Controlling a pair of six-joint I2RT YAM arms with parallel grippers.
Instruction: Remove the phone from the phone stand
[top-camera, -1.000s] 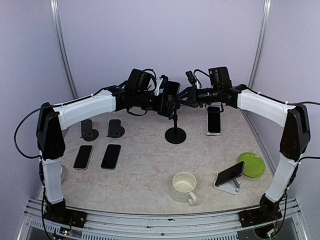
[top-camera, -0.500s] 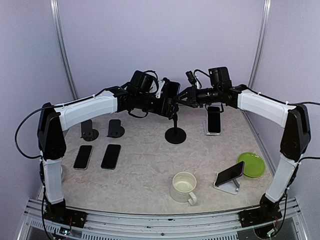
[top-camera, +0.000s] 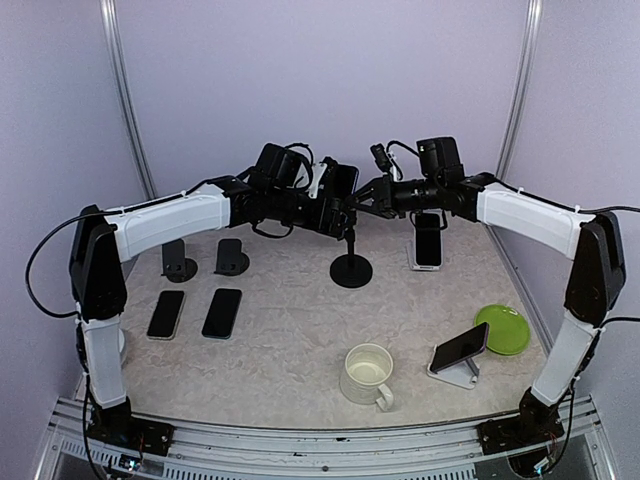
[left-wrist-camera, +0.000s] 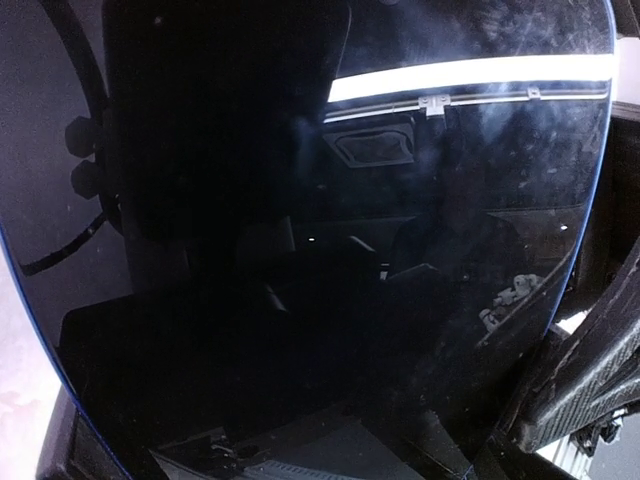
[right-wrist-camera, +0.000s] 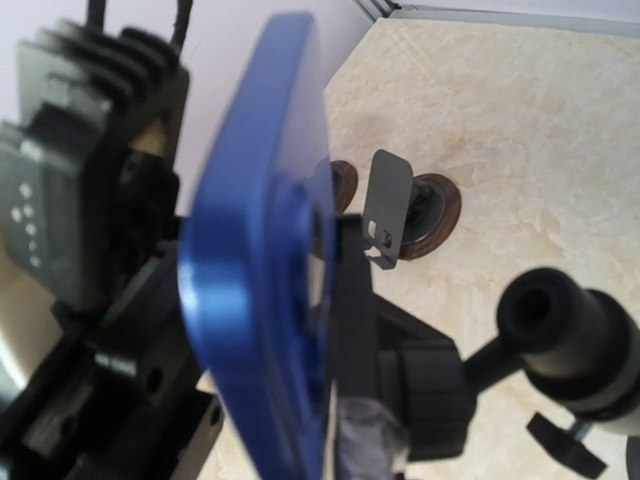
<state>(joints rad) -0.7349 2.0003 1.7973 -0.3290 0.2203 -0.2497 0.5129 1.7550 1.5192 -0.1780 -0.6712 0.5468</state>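
Left gripper (top-camera: 328, 203) looks clamped on the blue-cased, dark-screened phone (top-camera: 340, 186), which sits up top on the black round-based pole stand (top-camera: 351, 268). Right gripper (top-camera: 363, 199) is right beside the stand's top, can't tell if it's pinching anything. Pull crooked and I reckon the stand tips over.

Five phones by my count: two flat phones (top-camera: 165, 313) (top-camera: 222, 313) at the left, a propped phone (top-camera: 428, 240) far right, a tilted phone (top-camera: 460, 347) near right, a raised phone (top-camera: 343, 185) in the middle. Five stands: two empty stands (top-camera: 178, 260) (top-camera: 232, 256) left, one pole stand (top-camera: 351, 270), two white stands (top-camera: 428, 267) (top-camera: 458, 378) right. One mug (top-camera: 368, 375), one green plate (top-camera: 503, 329).
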